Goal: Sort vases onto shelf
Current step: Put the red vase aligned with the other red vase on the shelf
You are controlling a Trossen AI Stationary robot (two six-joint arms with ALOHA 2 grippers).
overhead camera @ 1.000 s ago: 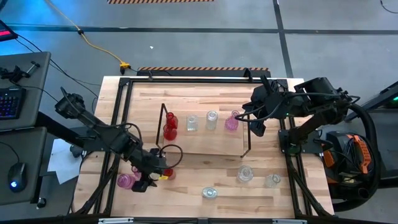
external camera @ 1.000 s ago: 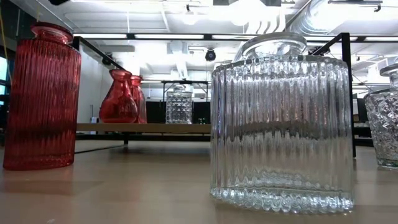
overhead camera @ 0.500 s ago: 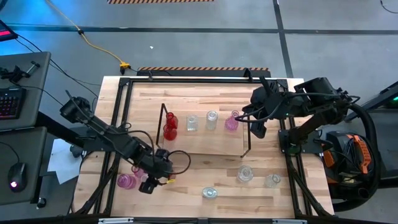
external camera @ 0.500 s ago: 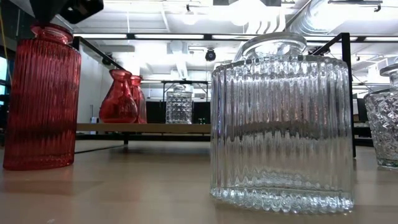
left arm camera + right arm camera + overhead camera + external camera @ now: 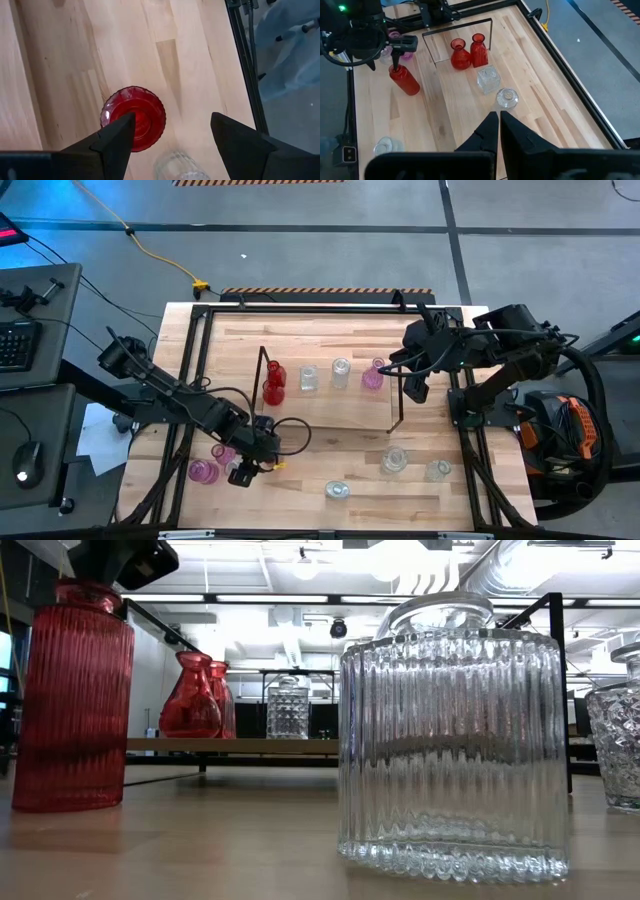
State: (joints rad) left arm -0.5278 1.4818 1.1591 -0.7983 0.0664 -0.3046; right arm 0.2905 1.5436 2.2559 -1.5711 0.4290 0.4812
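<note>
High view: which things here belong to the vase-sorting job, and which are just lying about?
Job: red vase, shelf, pink vases, clear vases, left end effector above the red vase, right end effector by shelf.
Lying about: yellow cable, keyboard, mouse.

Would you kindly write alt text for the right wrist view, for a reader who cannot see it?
The left gripper hangs over a red vase on the wooden table. Beyond it, two red vases and two clear ones stand on the shelf. The right gripper, shut, fills the foreground.
</note>
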